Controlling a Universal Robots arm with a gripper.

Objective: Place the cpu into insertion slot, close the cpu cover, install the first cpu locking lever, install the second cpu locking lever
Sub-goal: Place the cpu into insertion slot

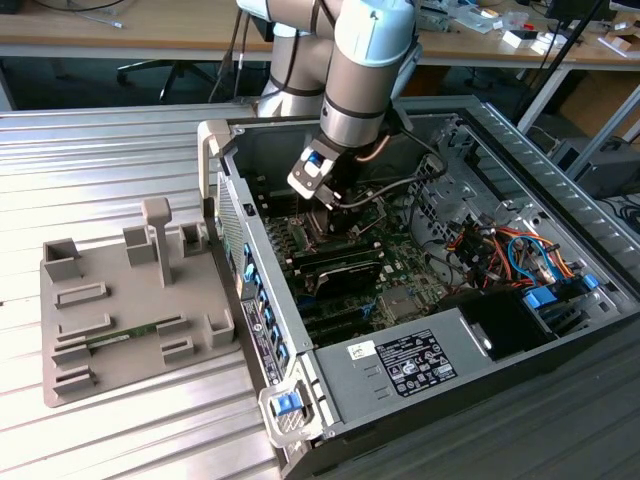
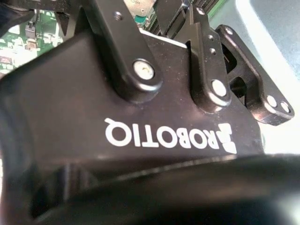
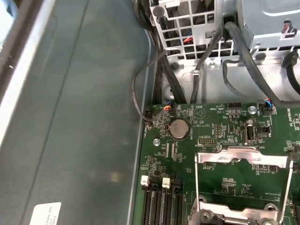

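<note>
In the exterior view my gripper (image 1: pixel 322 212) reaches down into the open computer case and hangs just above the green motherboard (image 1: pixel 400 270). Its black body (image 2: pixel 140 93) takes up most of the second wrist view. The first wrist view looks down on the board, where the cpu cover (image 3: pixel 242 158), a thin silver frame with a large window, stands swung open with green board showing through it. At its hinge lies the silver rim of the insertion slot (image 3: pixel 229 216), cut off by the picture's edge. The cpu is out of view.
Black cables (image 3: pixel 234 47) run from a metal drive cage to the board. A coin battery (image 3: pixel 178 128) and black memory slots (image 3: pixel 161 206) sit near the cover. The grey case wall (image 3: pixel 70 117) borders the board. A white-labelled grey box (image 1: pixel 410 365) and a grey fixture tray (image 1: pixel 130 300) are nearby.
</note>
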